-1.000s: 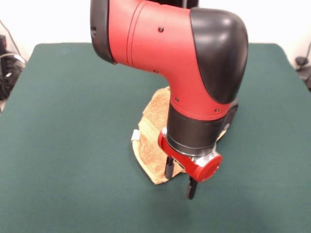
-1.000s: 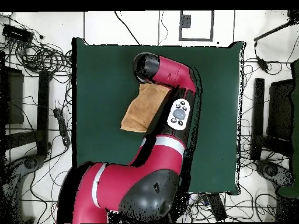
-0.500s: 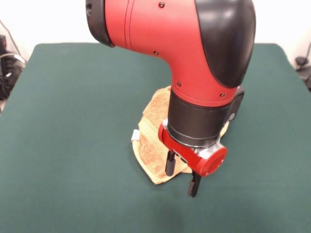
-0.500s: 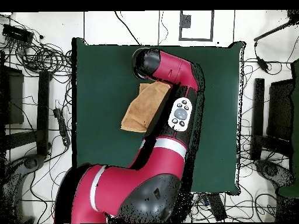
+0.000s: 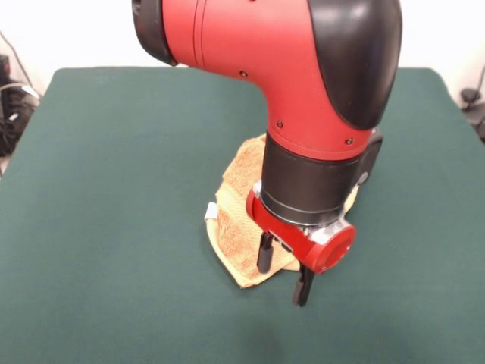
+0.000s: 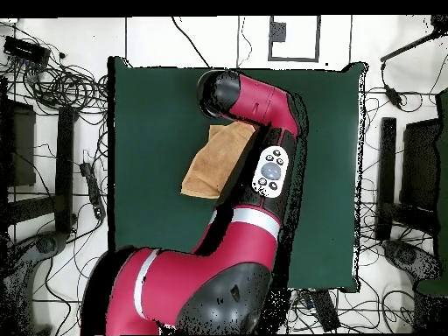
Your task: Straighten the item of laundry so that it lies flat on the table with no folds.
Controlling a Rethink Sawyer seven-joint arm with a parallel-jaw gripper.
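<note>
Front view: green desk carries rumpled orange towel; fingers spread over towel's near edge. Overhead: cables on floor around desk.

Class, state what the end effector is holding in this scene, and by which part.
Nothing. The end effector is open, its fingers straddling the towel's near corner without closing on it.
</note>
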